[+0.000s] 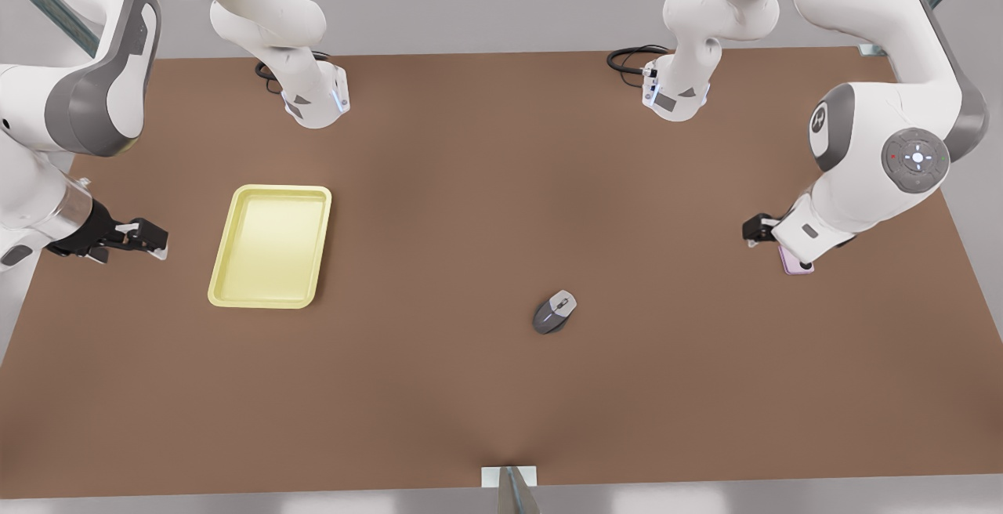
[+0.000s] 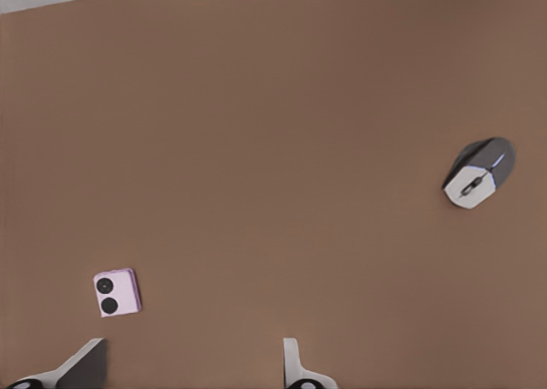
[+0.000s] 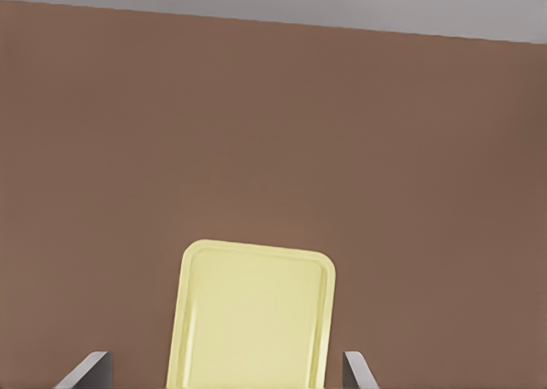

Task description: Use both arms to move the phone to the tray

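Brown table [image 1: 470, 389] lies open between phone [image 2: 117, 292] and tray [image 1: 222, 279].

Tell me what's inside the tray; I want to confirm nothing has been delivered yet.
The tray holds nothing: its pale yellow floor is bare across the front view. In the right wrist view its near end is cut off, so that strip is unseen there.

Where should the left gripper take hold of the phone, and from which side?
Come straight down from above: the phone lies flat, lenses up, on the table, so only its thin edges offer grip. Pinch two opposite edges. The left gripper is open near it; the right gripper waits by the tray.
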Controlling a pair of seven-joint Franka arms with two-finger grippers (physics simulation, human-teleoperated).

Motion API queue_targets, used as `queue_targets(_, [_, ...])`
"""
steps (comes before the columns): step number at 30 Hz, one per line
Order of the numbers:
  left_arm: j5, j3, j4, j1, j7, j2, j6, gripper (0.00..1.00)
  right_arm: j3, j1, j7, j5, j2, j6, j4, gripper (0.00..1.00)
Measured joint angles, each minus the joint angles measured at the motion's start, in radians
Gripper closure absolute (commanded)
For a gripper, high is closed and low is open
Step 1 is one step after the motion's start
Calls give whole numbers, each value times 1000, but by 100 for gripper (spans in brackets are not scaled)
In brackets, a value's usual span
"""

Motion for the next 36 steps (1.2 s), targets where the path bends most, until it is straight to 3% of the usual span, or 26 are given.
queue_targets(4, [-13,90,-48,-7,16,36,46,0,0,0,-15,0,0,6,0,0])
queue_targets(12, [-66,262,-547,-3,63,23,405,0,0,0,-37,0,0,11,0,0])
queue_targets(17, [-123,365,-762,26,149,35,689,0,0,0,-47,0,0,12,0,0])
queue_targets(24, [-150,371,-787,131,312,141,939,0,0,0,-57,0,0,12,0,0])
queue_targets(31, [-238,359,-787,157,451,210,1045,0,0,0,-63,0,0,12,0,0])
queue_targets(36, [-312,270,-787,241,522,214,1069,0,0,-1,-67,0,0,12,1,0])
